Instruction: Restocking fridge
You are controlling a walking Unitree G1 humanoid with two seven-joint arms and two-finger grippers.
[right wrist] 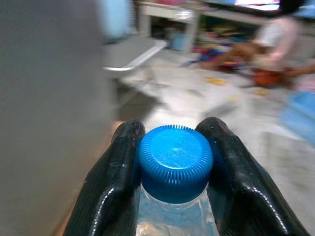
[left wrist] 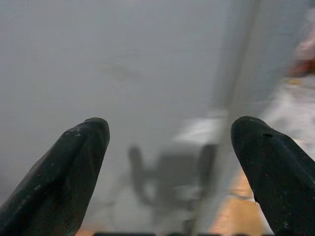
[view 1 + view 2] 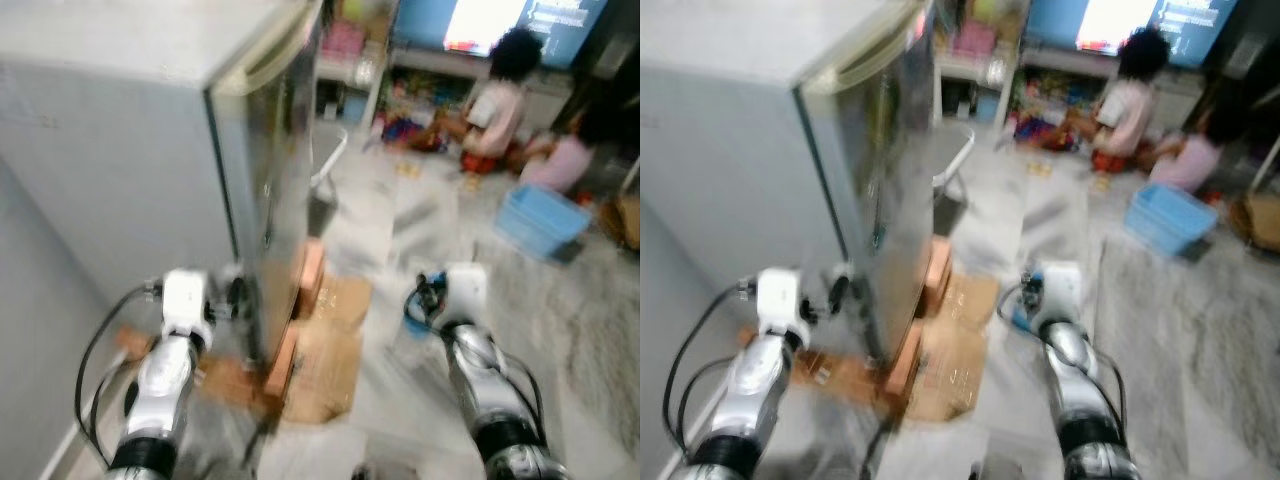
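Pale marble-patterned floor [image 3: 560, 330] carries flattened brown cardboard sheets [image 3: 335, 355] beside a tall grey metal fridge [image 3: 150, 150]. Right gripper [image 1: 174, 147] clamps a clear plastic bottle with a ribbed blue cap [image 1: 175, 162], near the fridge's front. Left gripper [image 2: 170, 142], fingers spread, faces the grey side panel. Two people [image 3: 500, 100] sit beyond a light blue plastic bin [image 3: 540, 220].

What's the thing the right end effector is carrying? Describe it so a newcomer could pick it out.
Start at the tall grey fridge on the robot's left, then look across the cardboard on the floor to the right arm. The right end effector is shut on a clear bottle. Its ribbed blue cap, pinched between the black fingers, sets it apart.
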